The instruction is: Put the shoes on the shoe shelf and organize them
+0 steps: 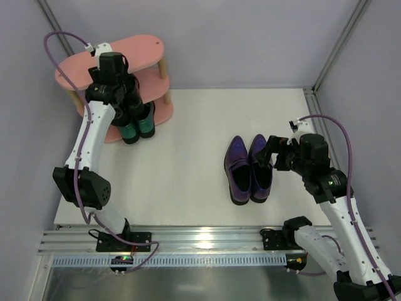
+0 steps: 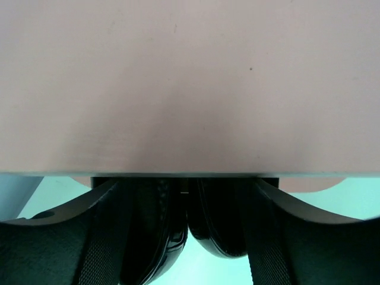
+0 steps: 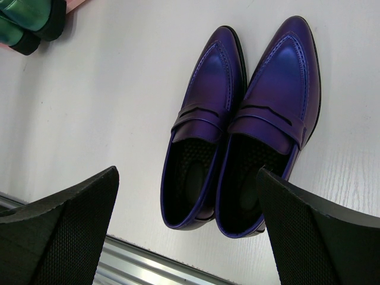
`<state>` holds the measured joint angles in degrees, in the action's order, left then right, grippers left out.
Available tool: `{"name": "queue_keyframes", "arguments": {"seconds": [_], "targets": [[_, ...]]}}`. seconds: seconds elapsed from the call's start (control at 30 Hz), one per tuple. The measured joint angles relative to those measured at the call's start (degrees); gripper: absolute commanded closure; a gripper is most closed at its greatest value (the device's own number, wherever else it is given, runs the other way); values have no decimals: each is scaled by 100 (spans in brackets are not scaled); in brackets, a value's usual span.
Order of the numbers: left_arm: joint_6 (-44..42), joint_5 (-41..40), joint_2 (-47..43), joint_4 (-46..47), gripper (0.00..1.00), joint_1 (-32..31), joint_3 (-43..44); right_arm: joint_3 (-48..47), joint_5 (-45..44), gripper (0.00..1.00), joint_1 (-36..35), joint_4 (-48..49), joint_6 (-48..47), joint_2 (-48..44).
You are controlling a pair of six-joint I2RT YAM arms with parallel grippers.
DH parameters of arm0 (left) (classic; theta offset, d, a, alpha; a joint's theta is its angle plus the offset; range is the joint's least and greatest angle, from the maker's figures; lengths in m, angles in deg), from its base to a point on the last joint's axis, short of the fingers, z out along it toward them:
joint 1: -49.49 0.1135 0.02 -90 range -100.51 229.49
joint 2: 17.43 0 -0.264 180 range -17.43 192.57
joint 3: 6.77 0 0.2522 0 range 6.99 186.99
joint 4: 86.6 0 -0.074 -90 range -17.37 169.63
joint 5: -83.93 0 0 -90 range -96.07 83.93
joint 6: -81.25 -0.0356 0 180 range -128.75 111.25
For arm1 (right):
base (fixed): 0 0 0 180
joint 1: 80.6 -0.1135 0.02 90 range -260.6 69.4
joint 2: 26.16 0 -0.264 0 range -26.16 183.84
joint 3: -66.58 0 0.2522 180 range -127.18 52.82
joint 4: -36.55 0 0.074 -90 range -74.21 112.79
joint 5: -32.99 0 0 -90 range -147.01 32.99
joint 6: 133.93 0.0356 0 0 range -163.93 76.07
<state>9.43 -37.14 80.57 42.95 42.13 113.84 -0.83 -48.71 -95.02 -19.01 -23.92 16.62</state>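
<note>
White surface (image 1: 188, 157), shelf (image 1: 135, 53) in far-left corner: teal pair (image 1: 131, 130) shelved; black pair (image 2: 184, 237) inside, your left tool (image 2: 185, 184) wide around it; purple pair (image 1: 249, 169) unshelved mid-surface, under your wide, empty right tool (image 3: 187, 178).

shoe pair (image 1: 240, 166) side by side, right of shelf (image 1: 141, 50)

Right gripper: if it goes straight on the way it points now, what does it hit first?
Probably the purple pair: the wrist view looks straight at it between the open fingers of the right gripper, heel ends nearest. Depth is unclear, so which shoe first I can't tell.
</note>
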Motion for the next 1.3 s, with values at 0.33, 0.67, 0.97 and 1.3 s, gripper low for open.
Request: {"name": "queue_keyframes", "arguments": {"seconds": [0.33,0.67,0.97,1.3], "targets": [[560,315,-1130,149,26,111,-2,0,0,3,0,-2,0,-2],[1211,232,-2544,236,100,127,-1727,87,44,2,0,13,0,-4],[1648,-446,-3628,433,100,243,-3512,203,125,3,0,11,4,-7],[2339,-72,-3375,1244,100,1355,-4389,203,153,3,0,9,4,-4]]}}
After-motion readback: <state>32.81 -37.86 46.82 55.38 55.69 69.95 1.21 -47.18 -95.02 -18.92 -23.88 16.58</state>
